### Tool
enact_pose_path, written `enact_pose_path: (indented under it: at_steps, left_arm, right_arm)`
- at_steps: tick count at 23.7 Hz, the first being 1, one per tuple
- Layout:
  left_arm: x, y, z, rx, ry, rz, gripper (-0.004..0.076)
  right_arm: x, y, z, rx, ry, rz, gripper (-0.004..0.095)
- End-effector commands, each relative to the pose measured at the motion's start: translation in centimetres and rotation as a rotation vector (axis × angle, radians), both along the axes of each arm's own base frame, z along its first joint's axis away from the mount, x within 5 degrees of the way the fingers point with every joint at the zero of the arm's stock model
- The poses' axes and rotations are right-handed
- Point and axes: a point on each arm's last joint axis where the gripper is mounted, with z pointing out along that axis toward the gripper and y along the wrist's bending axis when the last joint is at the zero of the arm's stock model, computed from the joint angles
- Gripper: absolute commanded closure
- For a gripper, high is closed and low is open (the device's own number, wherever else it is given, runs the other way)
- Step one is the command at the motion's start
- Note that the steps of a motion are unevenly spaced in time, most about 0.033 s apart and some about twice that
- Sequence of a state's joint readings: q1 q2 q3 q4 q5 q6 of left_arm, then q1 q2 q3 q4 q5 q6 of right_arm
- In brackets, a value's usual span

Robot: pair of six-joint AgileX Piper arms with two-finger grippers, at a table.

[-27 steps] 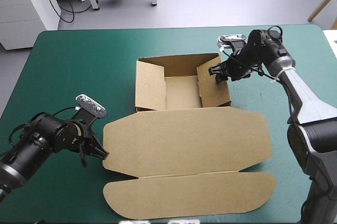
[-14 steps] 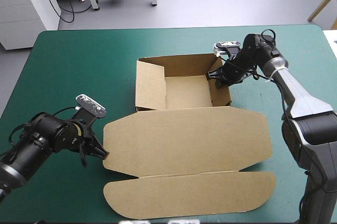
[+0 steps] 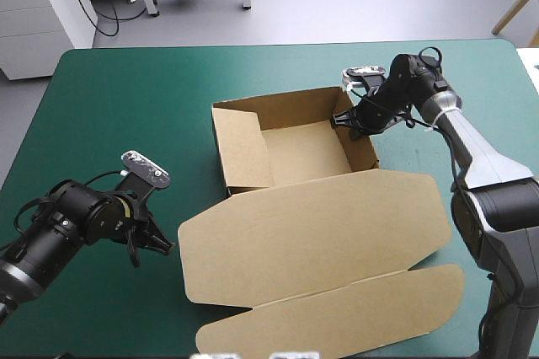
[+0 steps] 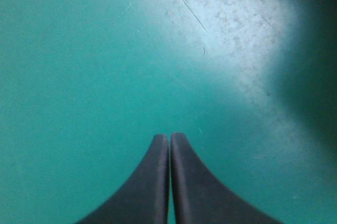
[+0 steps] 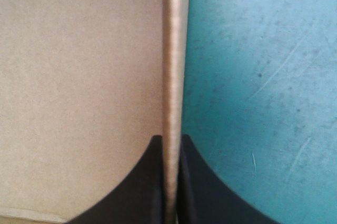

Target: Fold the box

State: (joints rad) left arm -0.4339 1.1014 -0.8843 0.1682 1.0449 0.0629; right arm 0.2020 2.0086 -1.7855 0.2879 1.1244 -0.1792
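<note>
The brown box (image 3: pixel 295 157) lies mid-table as an open tray with raised walls, its wide lid (image 3: pixel 316 228) spread flat toward the front edge and slewed to the right. My right gripper (image 3: pixel 352 123) is at the tray's right wall near the far right corner, shut on that wall. In the right wrist view the wall's edge (image 5: pixel 172 77) runs straight up between the black fingers (image 5: pixel 197 187), the tray's inside on one side and teal-green cover on the other. My left gripper (image 3: pixel 162 245) rests low at the front left, shut and empty (image 4: pixel 169 140), just short of the lid's left edge.
Bare teal-green cover (image 3: pixel 126 106) lies to the left of and behind the tray. The lid's front flap (image 3: pixel 337 317) reaches down to the table's front edge. The table's right edge (image 3: pixel 526 81) is close behind my right arm.
My right gripper's fingers have shut on the tray's right wall. The whole box has turned, its lid swinging to the right and toward the front edge. The left arm has stayed put.
</note>
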Motion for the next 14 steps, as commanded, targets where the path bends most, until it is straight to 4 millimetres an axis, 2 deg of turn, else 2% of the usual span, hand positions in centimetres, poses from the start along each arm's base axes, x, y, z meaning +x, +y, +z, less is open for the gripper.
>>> enact_pose_path:
  at_steps: [1,5,10,11,12,14]
  left_arm:
    - [0.0,-0.1,1.3,-0.035,-0.070,0.000,0.0734]
    - [0.0,-0.1,1.3,-0.035,-0.070,0.000,0.0734]
    - [0.0,-0.1,1.2,-0.032,-0.064,0.001,0.0734]
    - [0.0,-0.1,1.2,-0.032,-0.064,0.001,0.0734]
    - [0.0,-0.1,1.2,-0.032,-0.064,0.001,0.0734]
    - [-0.1,-0.1,1.2,-0.034,-0.058,0.002,0.0734]
  right_arm:
    - [-0.4,0.1,3.3,0.063,-0.097,-0.001,0.0927]
    - [-0.4,0.2,3.9,0.078,-0.129,0.002,0.0927]
    - [-1.2,-0.5,7.9,0.037,-0.266,0.009,0.0927]
    - [-1.7,-1.1,9.6,-0.005,-0.323,0.009,0.0927]
    - [-1.9,-1.5,10.4,-0.020,-0.347,0.005,0.0927]
    - [-2.7,-3.7,13.2,-0.063,-0.438,-0.040,0.0927]
